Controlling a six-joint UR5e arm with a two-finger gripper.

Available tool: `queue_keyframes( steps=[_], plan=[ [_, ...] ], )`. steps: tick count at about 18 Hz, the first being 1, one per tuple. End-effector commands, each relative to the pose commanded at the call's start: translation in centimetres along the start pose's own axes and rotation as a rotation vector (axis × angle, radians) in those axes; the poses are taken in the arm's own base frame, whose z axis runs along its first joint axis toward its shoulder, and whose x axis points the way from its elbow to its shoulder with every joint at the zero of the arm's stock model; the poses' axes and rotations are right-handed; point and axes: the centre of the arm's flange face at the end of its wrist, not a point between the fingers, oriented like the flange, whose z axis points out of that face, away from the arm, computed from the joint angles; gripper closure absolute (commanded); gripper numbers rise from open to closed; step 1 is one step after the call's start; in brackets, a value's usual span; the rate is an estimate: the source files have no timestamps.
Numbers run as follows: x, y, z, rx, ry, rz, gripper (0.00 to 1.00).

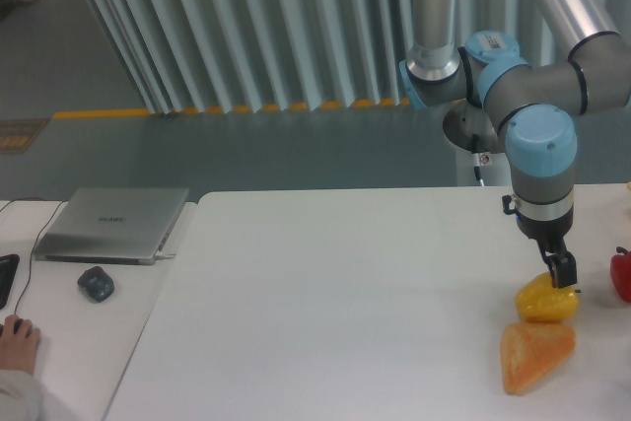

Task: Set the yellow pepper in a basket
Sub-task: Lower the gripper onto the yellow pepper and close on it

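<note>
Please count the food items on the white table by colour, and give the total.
Yellow: 1, the yellow pepper, with the gripper still well above it
Orange: 1, the orange wedge
Red: 1, the red pepper, cut off by the frame edge
Total: 3

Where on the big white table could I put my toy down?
The wide bare stretch of the table between its left edge and the yellow pepper is free. The right end is crowded: the pincer above the yellow pepper, the orange wedge, the red pepper.
</note>
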Motion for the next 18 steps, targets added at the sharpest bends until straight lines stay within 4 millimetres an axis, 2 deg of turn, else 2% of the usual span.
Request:
queue_keyframes(
  steps=[4, 6, 7, 13, 18],
  plan=[
    [-0.8, -0.2, 2.2, -0.033, 0.018, -0.049, 0.00],
    [-1.5, -1.4, 2.7, -0.040, -0.015, -0.065, 0.00],
    [-1.8, -1.5, 3.0, -0.051, -0.025, -0.066, 0.00],
    [-2.0, -1.5, 2.8, -0.056, -0.031, -0.062, 0.00],
    [-2.4, -1.7, 4.1, -0.059, -0.012, -0.061, 0.00]
  ],
)
